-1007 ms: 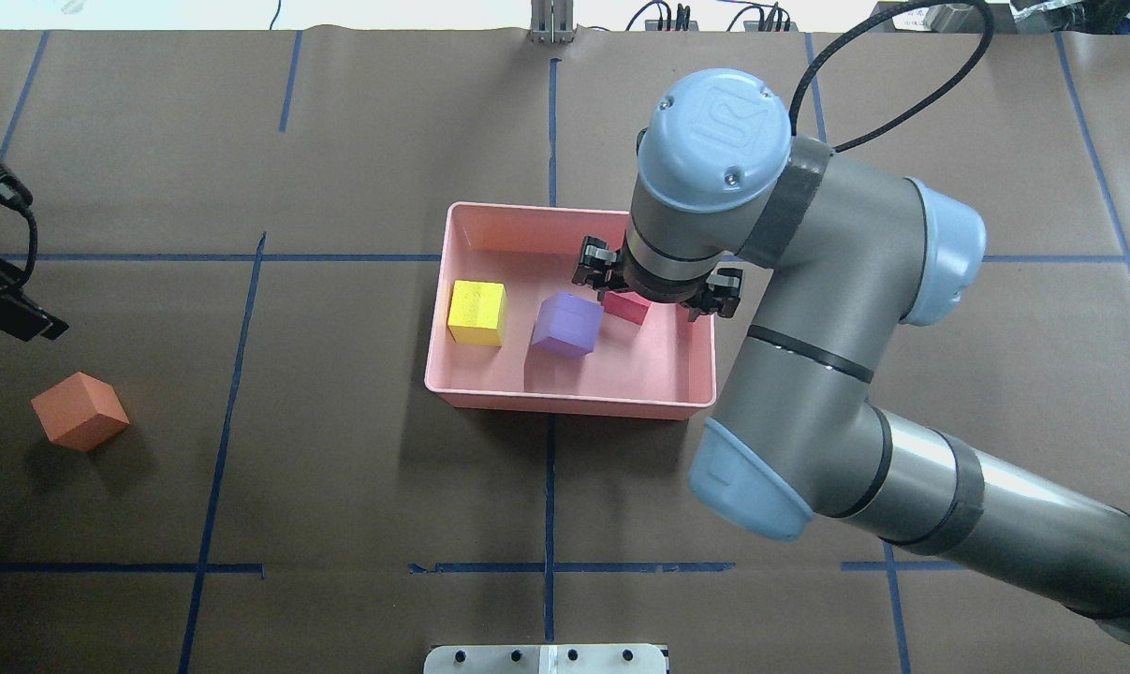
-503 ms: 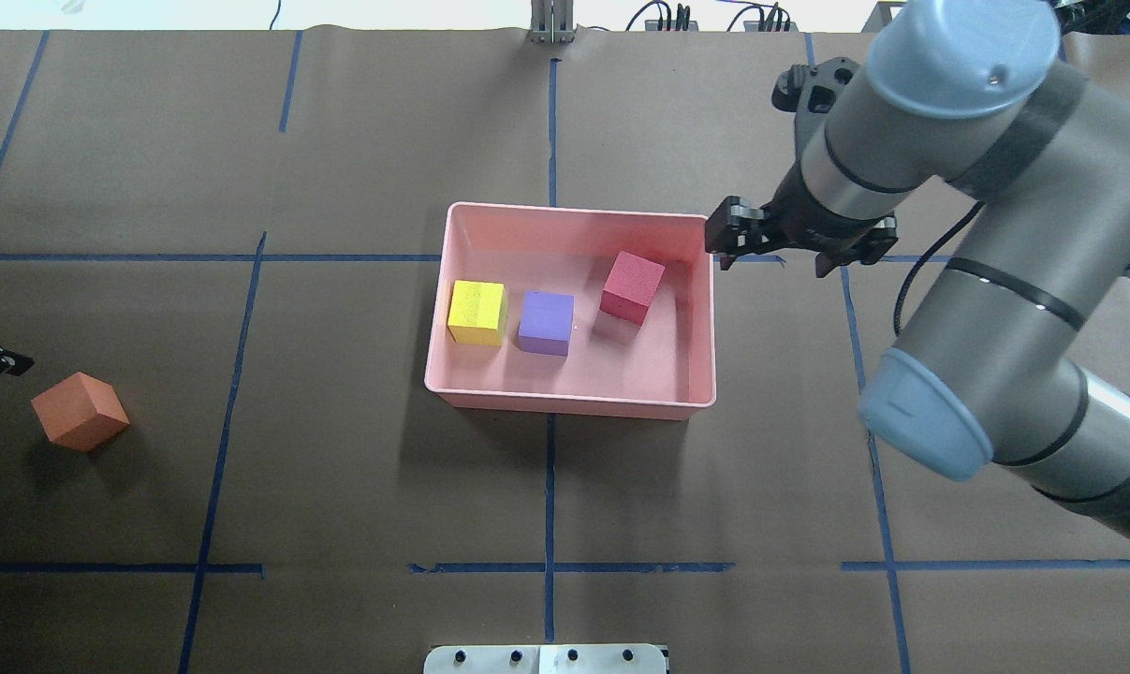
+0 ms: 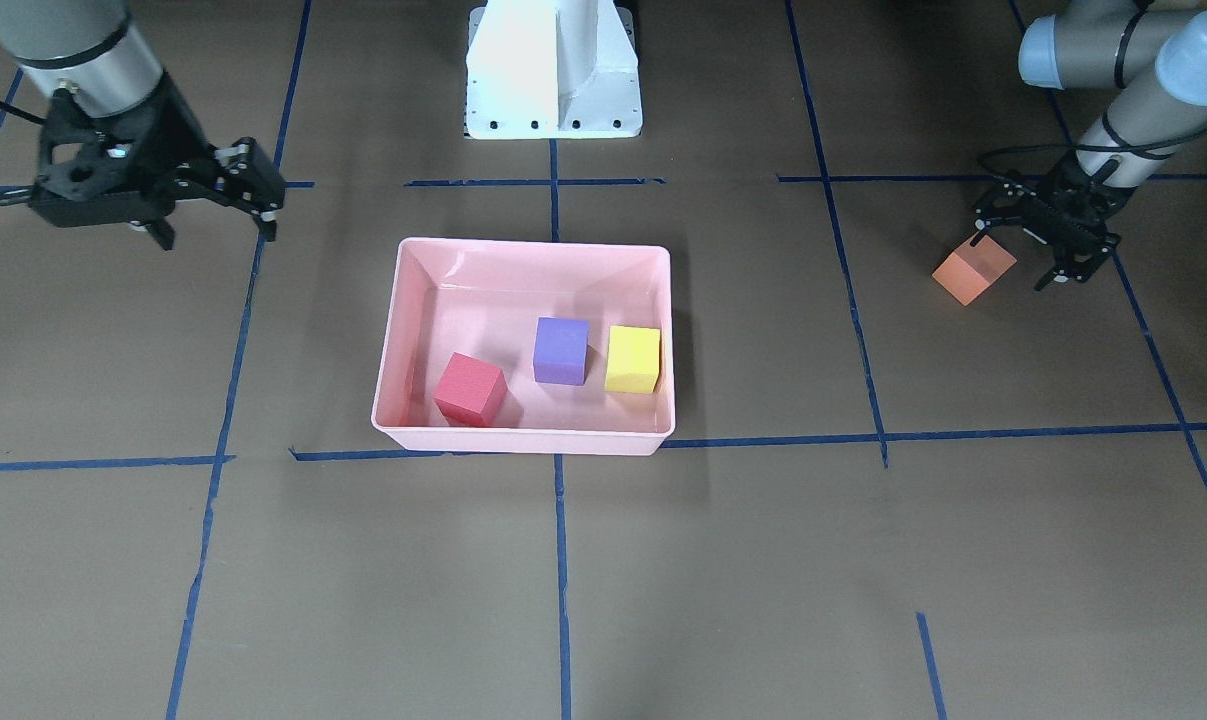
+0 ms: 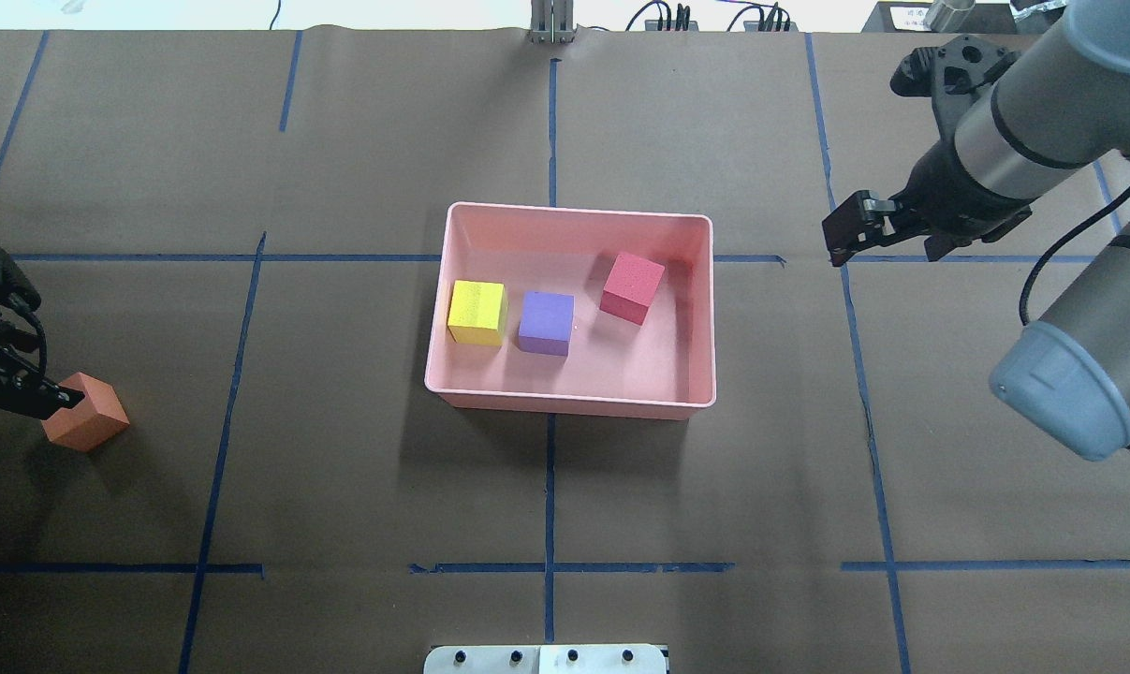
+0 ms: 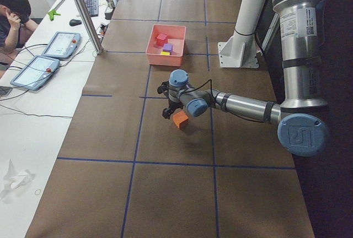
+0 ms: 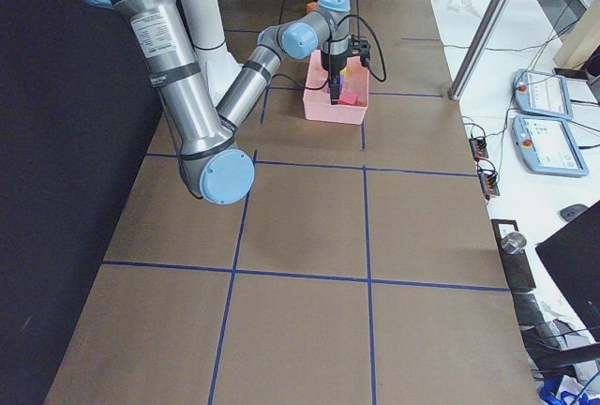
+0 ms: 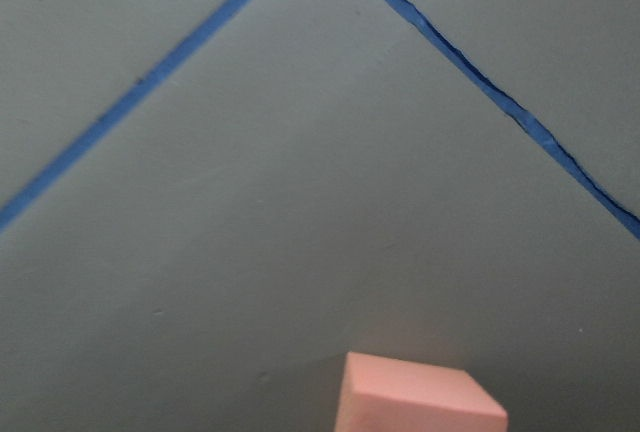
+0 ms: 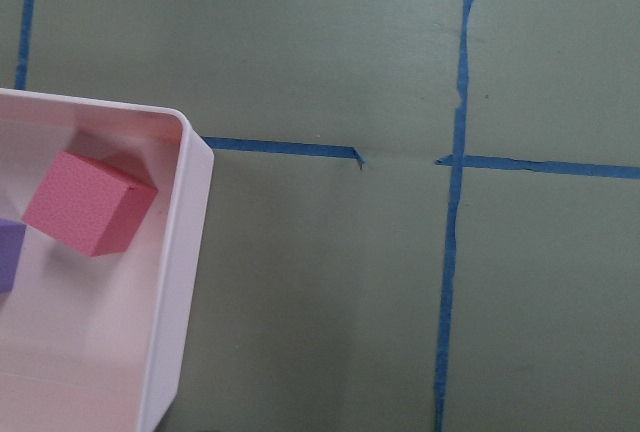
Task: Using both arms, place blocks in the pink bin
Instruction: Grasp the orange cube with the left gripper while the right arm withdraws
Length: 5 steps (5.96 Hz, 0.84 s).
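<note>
The left gripper (image 3: 1023, 257) is low over the table (image 4: 340, 468) with its jaws spread wide. The orange block (image 3: 973, 270) sits right at those jaws, partly under the finger nearer the bin. From above, one fingertip overlaps the block's corner. I cannot tell whether any finger actually touches it, as the views are too small there. In the left wrist camera the block shows only at the bottom edge, on bare brown paper crossed by two blue tape lines (image 7: 470, 82).

The right gripper (image 3: 218, 235) hangs above the table with its jaws apart and nothing between them. The pink bin (image 4: 574, 211) lies off to the side of these jaws, near but not under them. Its short wall by the red block (image 4: 632, 286) is the closest part. The right wrist camera catches just that corner of the bin, with the red block tilted inside and a sliver of the purple block (image 4: 546, 321).

Inside the bin, farther again from the right jaws, the purple block and the yellow block (image 4: 477, 312) stand just beside each other. The red one sits apart from them.
</note>
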Available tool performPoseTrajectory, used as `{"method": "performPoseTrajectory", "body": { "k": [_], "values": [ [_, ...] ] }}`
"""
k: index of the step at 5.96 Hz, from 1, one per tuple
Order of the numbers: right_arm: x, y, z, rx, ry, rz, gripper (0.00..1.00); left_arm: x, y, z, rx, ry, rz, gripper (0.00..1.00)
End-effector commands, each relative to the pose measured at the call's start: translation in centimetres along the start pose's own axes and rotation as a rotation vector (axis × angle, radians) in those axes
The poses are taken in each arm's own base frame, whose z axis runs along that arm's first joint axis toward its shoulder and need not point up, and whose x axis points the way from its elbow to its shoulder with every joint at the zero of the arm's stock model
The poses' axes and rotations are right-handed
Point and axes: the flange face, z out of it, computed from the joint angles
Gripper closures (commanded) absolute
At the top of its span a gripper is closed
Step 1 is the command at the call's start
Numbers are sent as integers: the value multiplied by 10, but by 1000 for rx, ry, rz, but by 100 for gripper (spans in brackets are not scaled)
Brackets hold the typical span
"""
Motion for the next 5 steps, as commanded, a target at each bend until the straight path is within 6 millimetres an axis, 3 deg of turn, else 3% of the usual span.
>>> {"method": "performPoseTrajectory", "body": {
  "k": [1,3,5],
  "values": [
    [24,0,-1,-12,5,-22,0,5,6,18,-8,13,3,0],
    [26,-1,0,-14,8,-18,0,11,6,21,-16,32,8,0],
    [27,-1,3,-19,11,-16,0,12,16,54,-75,47,11,0]
  ]
}}
